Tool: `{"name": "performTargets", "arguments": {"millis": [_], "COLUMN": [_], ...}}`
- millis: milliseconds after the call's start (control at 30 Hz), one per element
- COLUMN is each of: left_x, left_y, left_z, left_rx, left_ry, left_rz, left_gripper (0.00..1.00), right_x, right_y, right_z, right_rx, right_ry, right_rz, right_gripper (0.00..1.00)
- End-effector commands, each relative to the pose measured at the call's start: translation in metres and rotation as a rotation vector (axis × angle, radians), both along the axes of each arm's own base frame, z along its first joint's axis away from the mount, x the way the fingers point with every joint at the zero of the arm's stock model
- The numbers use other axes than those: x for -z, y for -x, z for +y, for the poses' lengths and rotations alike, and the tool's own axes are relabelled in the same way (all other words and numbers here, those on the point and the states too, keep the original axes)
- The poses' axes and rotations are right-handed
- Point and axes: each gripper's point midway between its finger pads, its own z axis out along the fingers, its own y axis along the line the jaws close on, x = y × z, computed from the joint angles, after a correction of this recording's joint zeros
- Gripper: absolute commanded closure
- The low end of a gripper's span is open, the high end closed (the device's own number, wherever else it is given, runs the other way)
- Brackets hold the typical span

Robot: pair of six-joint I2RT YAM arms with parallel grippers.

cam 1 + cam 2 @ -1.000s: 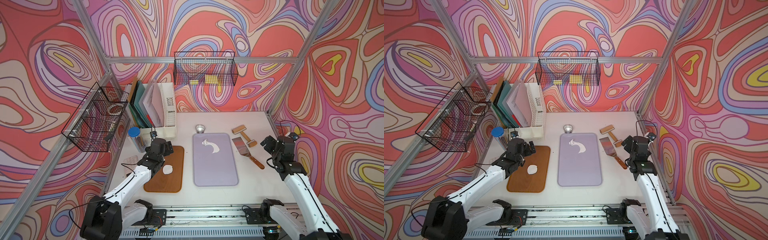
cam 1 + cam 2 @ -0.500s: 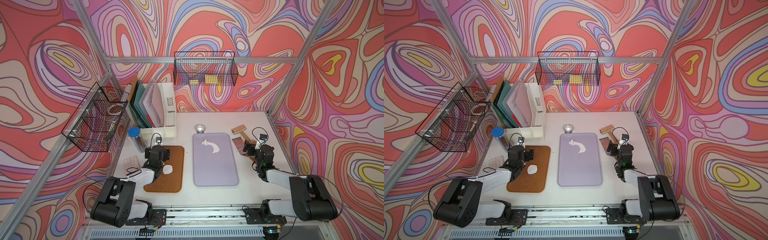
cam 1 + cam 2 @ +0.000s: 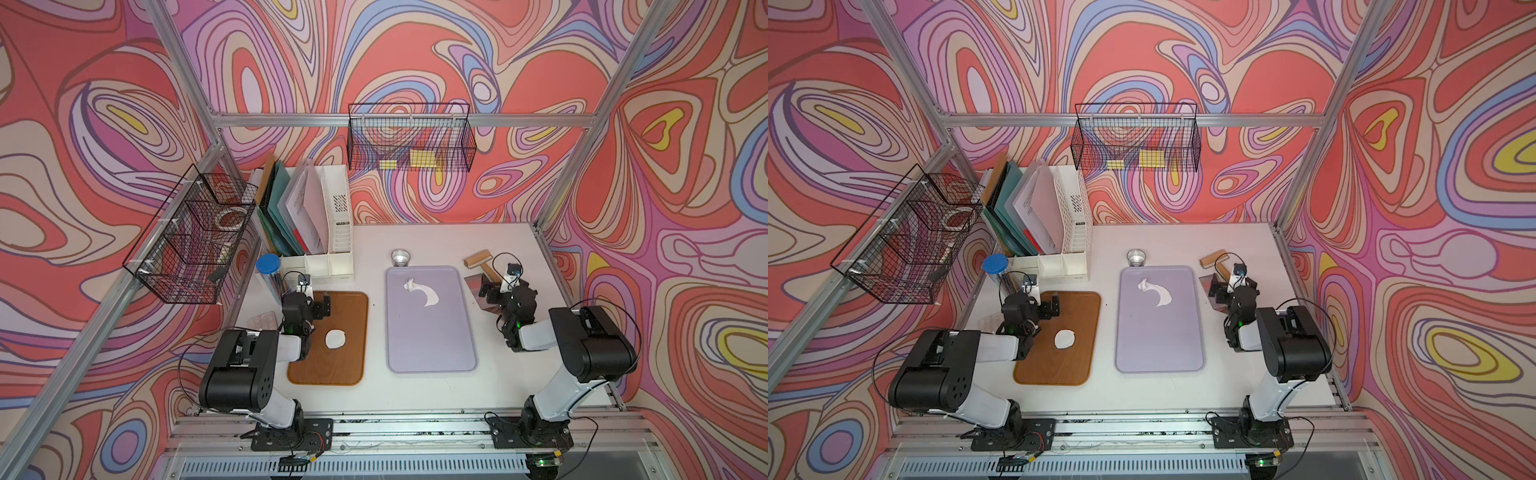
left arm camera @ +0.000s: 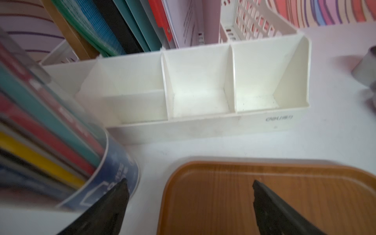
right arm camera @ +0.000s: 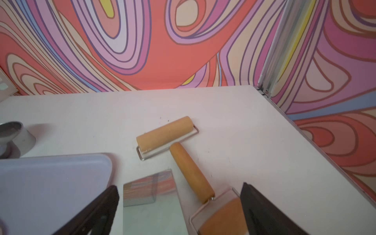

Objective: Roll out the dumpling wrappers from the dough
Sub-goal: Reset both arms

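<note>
While both arms sit folded low, left gripper (image 3: 323,306) fingers spread wide at eleven o'clock of round wrapper (image 3: 335,339) on brown tray (image 3: 328,374), right gripper (image 3: 489,291) fingers spread wide beside wooden roller (image 3: 478,258), ragged dough (image 3: 420,291) toward twelve o'clock on purple tray (image 3: 432,353)

On your white table (image 3: 415,399) you find a pen tube (image 3: 269,264) and file rack (image 3: 336,208) at the far left, a brown tray (image 3: 345,365), a lilac tray (image 3: 432,345) with a steel cup (image 3: 400,257) just behind it, and a scraper (image 5: 150,203) beside a wooden roller (image 5: 166,135) at the right.
</note>
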Motion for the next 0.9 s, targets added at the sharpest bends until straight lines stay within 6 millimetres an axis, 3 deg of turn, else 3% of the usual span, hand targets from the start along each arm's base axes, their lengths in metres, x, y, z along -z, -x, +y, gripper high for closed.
{"name": "performTargets", "arguments": {"millis": [0, 867], "left_x": [-0.0016, -0.0045], "left_y": [-0.0029, -0.0028], "left_z": [-0.0062, -0.0050], "left_rx": [0.036, 0.030], "left_ry": [0.048, 0.046], "left_rz": [0.012, -0.015], "left_gripper": [0.00, 0.00], "right_x": [0.0225, 0.0205], "right_y": [0.0052, 0.0052], "right_z": [-0.0020, 0.0014], "right_rx": [-0.023, -0.044], "right_ry": [-0.036, -0.024], "right_rz": [0.110, 0.100], "right_gripper": [0.02, 0.02]}}
